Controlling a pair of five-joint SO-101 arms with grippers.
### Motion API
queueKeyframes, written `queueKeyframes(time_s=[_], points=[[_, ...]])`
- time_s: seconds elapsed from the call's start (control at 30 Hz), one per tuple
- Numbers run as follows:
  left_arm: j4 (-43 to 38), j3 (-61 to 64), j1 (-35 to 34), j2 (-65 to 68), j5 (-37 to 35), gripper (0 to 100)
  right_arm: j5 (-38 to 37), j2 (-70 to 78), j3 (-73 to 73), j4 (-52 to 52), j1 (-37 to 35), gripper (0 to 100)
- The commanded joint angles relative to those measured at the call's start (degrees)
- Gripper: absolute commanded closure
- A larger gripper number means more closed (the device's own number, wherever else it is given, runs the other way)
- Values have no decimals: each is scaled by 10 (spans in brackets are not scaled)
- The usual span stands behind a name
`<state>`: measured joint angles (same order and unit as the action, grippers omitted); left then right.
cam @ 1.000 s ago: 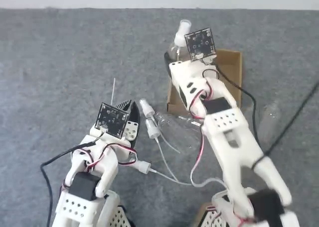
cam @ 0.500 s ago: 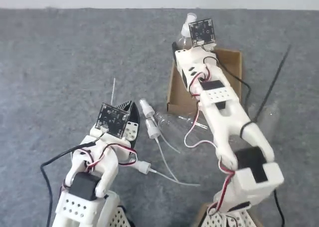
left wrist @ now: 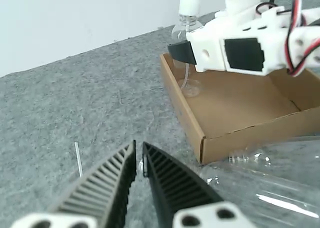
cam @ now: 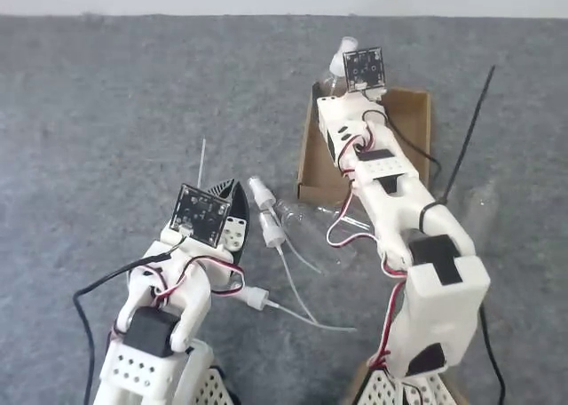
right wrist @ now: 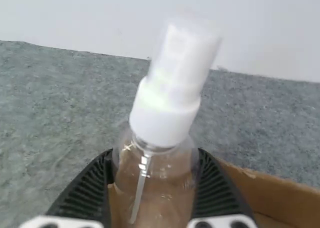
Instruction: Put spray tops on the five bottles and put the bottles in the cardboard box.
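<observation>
A: Start at your left. What is your left gripper (left wrist: 138, 149) doing?

B: Its toothed jaws are pressed nearly together, with a thin slit between them, and they hold nothing. It sits low over the grey carpet (cam: 106, 112), and a thin tube (cam: 202, 156) lies on the carpet just beyond it.

A: And to the right of it?

B: You have two loose spray tops (cam: 266, 211) lying side by side just beside that gripper, their dip tubes trailing back towards the arms. A third loose top (cam: 255, 297) lies nearer your left arm's base. Next come two empty bottles (cam: 319, 226) on their sides, by the near wall of the cardboard box (cam: 414, 121).

A: Where is the bottle you are working on?

B: Your right gripper (right wrist: 155, 160) pinches the capped bottle (right wrist: 159, 190) by its clear shoulder, one black finger (right wrist: 95, 183) on each side. The white spray top (right wrist: 172, 83) is on it and its dip tube hangs inside. The bottle stands upright at the box's far corner, on the side towards your left arm. From the left wrist view its base sits inside the walls. I cannot tell whether it touches the box floor.

A: Anything further right?

B: Two more clear bottles lie on the carpet just to the right of the box.
</observation>
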<state>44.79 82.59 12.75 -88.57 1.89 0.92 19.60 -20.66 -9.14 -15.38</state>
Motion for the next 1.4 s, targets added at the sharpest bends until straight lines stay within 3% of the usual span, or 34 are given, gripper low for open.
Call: queueKeyframes(time_s=[0.0, 0.43, 0.73, 1.37], points=[[-17, -4, 2, -11, 3, 988, 7, 0, 44, -35, 7, 993], [-17, -4, 2, -11, 3, 988, 6, 8, 40, -30, 2, 984], [-17, -4, 2, -11, 3, 988, 6, 7, 41, -7, -6, 778], [-17, -4, 4, -11, 4, 988, -34, 7, 43, -6, -22, 770]])
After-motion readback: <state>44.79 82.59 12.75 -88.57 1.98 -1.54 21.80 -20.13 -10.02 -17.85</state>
